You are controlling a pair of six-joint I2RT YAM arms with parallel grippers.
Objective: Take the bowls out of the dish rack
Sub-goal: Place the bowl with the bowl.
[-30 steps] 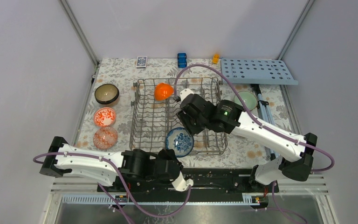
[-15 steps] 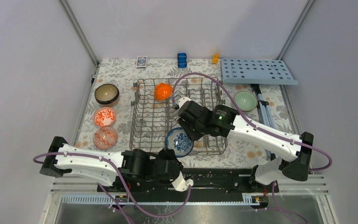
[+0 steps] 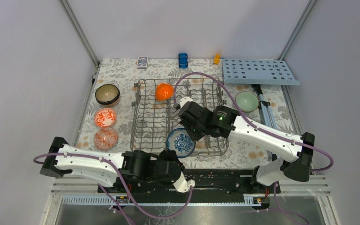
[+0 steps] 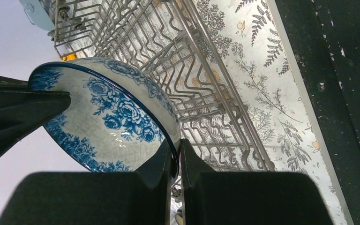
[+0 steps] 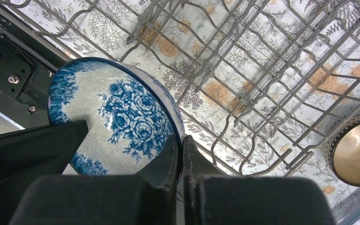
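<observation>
My left arm [image 3: 86,164] and right arm [image 3: 262,135] are white shells on black joints with purple cables [image 3: 206,78]; left hand [image 4: 177,147] and right hand [image 5: 180,145] are black.

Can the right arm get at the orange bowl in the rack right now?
Likely not yet: the right gripper is shut on the blue-and-white bowl. Otherwise the way to the orange bowl looks open.

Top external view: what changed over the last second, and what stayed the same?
The right gripper moved toward the near edge and shut on the rim of the blue-and-white bowl. The left gripper kept holding that bowl; the orange bowl and dish rack stayed put.
</observation>
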